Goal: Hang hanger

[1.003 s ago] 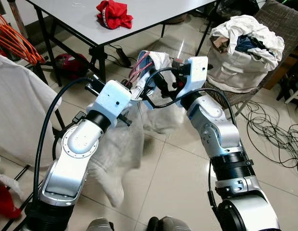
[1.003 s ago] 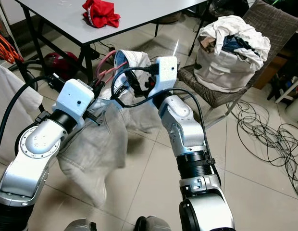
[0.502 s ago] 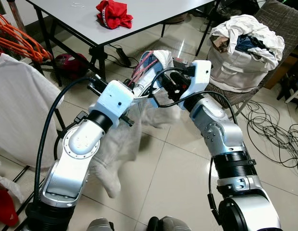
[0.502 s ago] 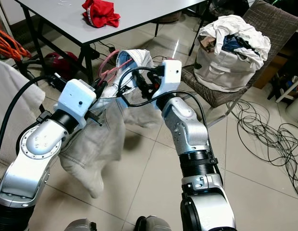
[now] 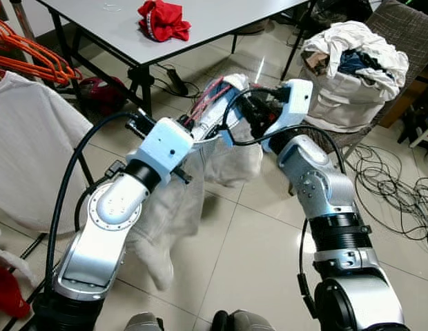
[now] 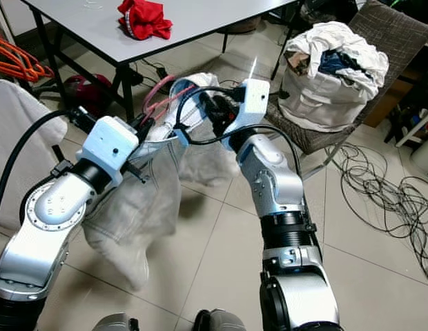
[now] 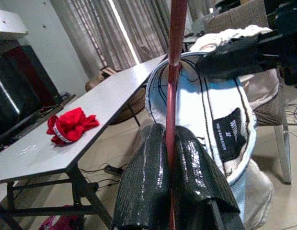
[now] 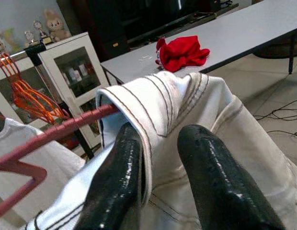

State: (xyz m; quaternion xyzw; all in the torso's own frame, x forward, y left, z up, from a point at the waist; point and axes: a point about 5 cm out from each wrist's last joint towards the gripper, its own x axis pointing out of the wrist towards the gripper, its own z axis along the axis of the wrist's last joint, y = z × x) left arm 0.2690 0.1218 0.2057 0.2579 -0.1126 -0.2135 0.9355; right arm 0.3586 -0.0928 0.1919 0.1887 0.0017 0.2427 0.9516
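A red hanger (image 7: pixel 175 57) stands between the fingers of my left gripper (image 7: pixel 170 160), which is shut on its bar. A white garment with dark stitching (image 5: pixel 174 207) is draped over the hanger (image 5: pixel 208 98) and hangs down toward the floor. My right gripper (image 8: pixel 158 143) is open around the garment's stitched edge (image 8: pixel 182 98), one finger on each side of the cloth, next to the hanger's red arm (image 8: pixel 67 125). Both grippers meet at chest height in front of me, the left gripper (image 5: pixel 195 129) just left of the right gripper (image 5: pixel 236 116).
A grey table (image 5: pixel 207 21) with a red cloth (image 5: pixel 163 18) stands behind. Orange hangers (image 5: pixel 31 58) and a hung white shirt (image 5: pixel 27 158) are at the left. A full laundry bag (image 5: pixel 352 65) sits on a chair at the right, with cables (image 5: pixel 397 186) on the floor.
My right gripper has moved slightly to the right with the garment's edge, pulling the cloth further along the hanger. The left gripper keeps its hold and has shifted slightly.
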